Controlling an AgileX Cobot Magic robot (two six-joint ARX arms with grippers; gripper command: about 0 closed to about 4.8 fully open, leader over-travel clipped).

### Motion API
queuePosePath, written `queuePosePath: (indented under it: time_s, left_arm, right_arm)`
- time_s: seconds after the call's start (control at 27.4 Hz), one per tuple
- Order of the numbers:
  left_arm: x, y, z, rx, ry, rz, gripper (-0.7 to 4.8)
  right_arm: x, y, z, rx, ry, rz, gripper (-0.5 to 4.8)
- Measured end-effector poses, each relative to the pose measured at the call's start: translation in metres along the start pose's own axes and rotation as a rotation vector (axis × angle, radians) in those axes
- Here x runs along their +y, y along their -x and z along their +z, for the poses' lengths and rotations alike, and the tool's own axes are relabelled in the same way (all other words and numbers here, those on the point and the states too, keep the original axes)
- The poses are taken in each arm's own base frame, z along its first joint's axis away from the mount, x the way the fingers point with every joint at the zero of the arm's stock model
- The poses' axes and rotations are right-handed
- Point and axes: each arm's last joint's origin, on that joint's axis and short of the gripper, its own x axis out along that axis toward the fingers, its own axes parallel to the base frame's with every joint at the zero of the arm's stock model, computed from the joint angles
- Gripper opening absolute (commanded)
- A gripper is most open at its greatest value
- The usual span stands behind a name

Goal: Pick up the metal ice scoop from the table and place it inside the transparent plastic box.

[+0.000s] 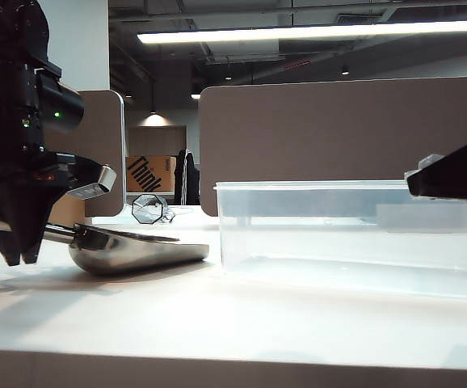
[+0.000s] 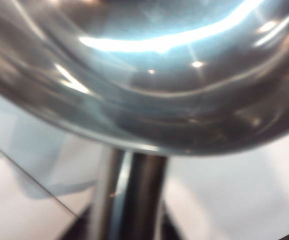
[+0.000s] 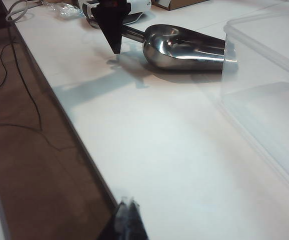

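White table (image 1: 217,323) under office lights. Left gripper (image 1: 21,257) points straight down at the scoop's (image 1: 136,249) handle, fingers astride it; a firm grip can't be told. Scoop lies flat, handle toward the left arm, bowl mouth facing the box (image 1: 355,234) just beside it. Right gripper (image 3: 129,212) hovers apart, fingertips together.

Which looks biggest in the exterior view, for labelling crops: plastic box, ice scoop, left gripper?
1. transparent plastic box
2. left gripper with its arm, though nearness to the camera inflates it
3. metal ice scoop
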Motion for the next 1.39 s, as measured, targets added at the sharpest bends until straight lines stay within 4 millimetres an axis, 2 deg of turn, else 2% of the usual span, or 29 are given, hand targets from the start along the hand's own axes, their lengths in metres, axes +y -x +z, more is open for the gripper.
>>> queuePosePath:
  time_s: [0.15,0.18,0.22,0.58,0.66,0.84,0.95,1.21,1.28,1.39]
  left_arm:
    - [0.001,0.000,0.000,-0.005,-0.003,0.005,0.68]
    - [0.000,0.000,0.000,-0.002,-0.003,0.005,0.15]
    - [0.000,0.000,0.000,-0.001,-0.007,0.004,-0.01]
    - [0.000,0.002,0.000,-0.006,-0.019,0.005,-0.06]
    - [-0.005,0.011,-0.002,-0.032,-0.031,0.029,-0.06]
    - [-0.033,0.047,-0.007,-0.150,-0.168,0.095,-0.06]
    - [-0.056,0.073,-0.011,-0.221,-0.325,0.123,-0.06]
    - [-0.088,0.129,0.003,-0.365,-0.456,0.193,-0.06]
    - [-0.101,0.148,0.006,-0.426,-0.538,0.228,-0.06]
    - [-0.122,0.163,0.010,-0.490,-0.711,0.272,-0.06]
  right_arm:
    - [0.000,0.000,0.000,0.000,0.000,0.000,-0.01]
    - [0.000,0.000,0.000,0.000,0.000,0.000,-0.01]
    - [0.000,0.000,0.000,0.000,0.000,0.000,-0.01]
    - [0.000,0.000,0.000,0.000,0.000,0.000,-0.01]
    - [0.000,0.000,0.000,0.000,0.000,0.000,-0.01]
    - [0.000,0.000,0.000,-0.001,0.000,0.000,-0.01]
    - [0.000,0.002,0.003,-0.036,0.003,0.001,-0.01]
    - [-0.006,0.008,0.008,-0.116,-0.001,-0.068,-0.01]
    - [-0.009,0.010,0.010,-0.144,-0.002,-0.098,-0.01]
    - [-0.014,0.014,0.013,-0.185,-0.003,-0.150,-0.01]
